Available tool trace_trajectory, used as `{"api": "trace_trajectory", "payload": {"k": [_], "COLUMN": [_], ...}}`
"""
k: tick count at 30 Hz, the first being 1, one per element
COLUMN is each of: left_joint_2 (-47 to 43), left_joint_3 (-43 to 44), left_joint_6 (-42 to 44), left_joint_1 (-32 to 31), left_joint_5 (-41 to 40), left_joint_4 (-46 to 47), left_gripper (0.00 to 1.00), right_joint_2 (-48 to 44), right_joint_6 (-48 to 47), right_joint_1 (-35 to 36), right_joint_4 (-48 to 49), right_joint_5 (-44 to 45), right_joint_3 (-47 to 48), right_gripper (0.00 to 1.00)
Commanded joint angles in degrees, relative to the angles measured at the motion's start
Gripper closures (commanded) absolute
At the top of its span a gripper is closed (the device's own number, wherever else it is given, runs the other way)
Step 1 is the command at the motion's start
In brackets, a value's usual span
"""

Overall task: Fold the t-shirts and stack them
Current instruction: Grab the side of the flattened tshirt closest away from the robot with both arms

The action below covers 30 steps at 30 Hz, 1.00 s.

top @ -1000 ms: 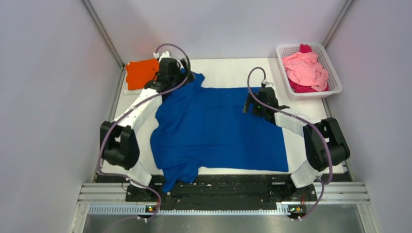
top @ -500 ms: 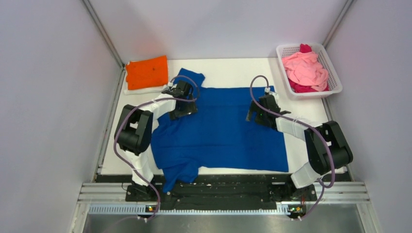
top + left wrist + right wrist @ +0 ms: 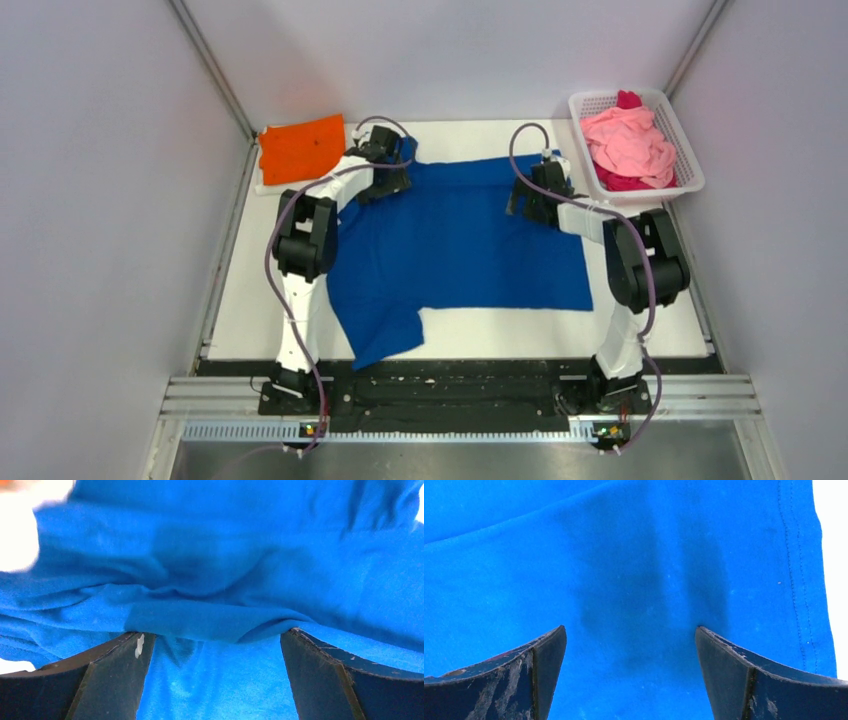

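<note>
T-shirt, blue: long axis left-right, hem rightward.

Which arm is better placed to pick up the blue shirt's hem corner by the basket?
Right. The right pincer, open, is over the blue t-shirt beside its stitched hem; the left pincer, open, is over bunched cloth at the opposite end, near the orange t-shirt.

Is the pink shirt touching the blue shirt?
Apart. The top view shows the pink shirt in the basket, with white table between it and the blue shirt.
</note>
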Motion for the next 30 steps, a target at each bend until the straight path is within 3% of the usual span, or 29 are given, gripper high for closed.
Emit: {"api": "trace_trajectory", "payload": {"k": [1, 8, 13, 18, 25, 30], "left_joint_2": [7.7, 7.8, -0.9, -17.8, -43.7, -60.1], "left_joint_3": [9.2, 13.4, 10.0, -5.9, -37.5, -51.7], "left_joint_6": [1.9, 5.4, 7.1, 5.5, -1.9, -8.2], "left_joint_1": [1.8, 1.9, 0.9, -1.6, -6.6, -12.9], "left_joint_5": [2.8, 8.8, 9.9, 9.7, 7.1, 3.5], "left_joint_4": [-0.3, 4.7, 5.2, 5.0, 3.9, -3.2], "left_gripper": [0.01, 0.01, 0.01, 0.01, 0.01, 0.01], "right_joint_2": [7.2, 9.3, 0.5, -14.9, -38.7, -50.0], "right_joint_6": [-2.2, -5.0, -6.0, -2.4, 9.2, 14.6], "right_joint_1": [-3.1, -4.2, -4.1, -4.1, -4.2, -4.1], "right_joint_4": [-1.8, -3.1, -3.6, -3.3, -1.5, 1.7], "right_joint_5": [-3.1, -4.8, -5.6, -5.1, 0.8, 1.8], "right_joint_3": [5.7, 12.4, 11.3, 1.1, -20.5, -32.7], "right_gripper": [0.01, 0.01, 0.01, 0.01, 0.01, 0.01]}}
